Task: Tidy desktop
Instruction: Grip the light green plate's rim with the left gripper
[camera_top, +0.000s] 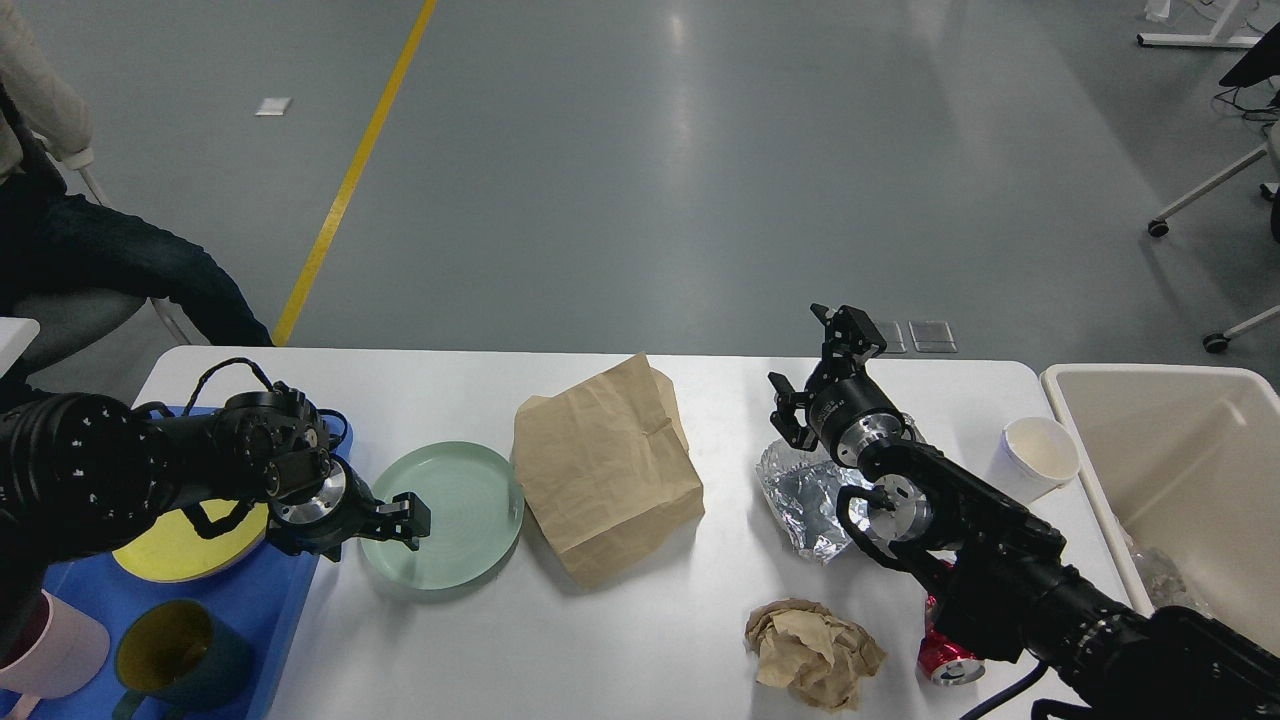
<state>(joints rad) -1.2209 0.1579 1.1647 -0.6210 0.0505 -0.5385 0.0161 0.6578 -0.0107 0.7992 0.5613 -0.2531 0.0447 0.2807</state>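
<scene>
The white desktop holds a pale green plate, a brown paper bag, crumpled foil, a crumpled ball of brown paper, a red can and a white paper cup. My left gripper is closed on the left rim of the green plate, which lies flat on the table. My right gripper is open and empty, held above the far side of the foil near the table's back edge. My right arm hides part of the can.
A blue tray at the front left holds a yellow plate, a dark teal mug and a pink cup. A beige bin stands off the right end. A seated person is at the back left.
</scene>
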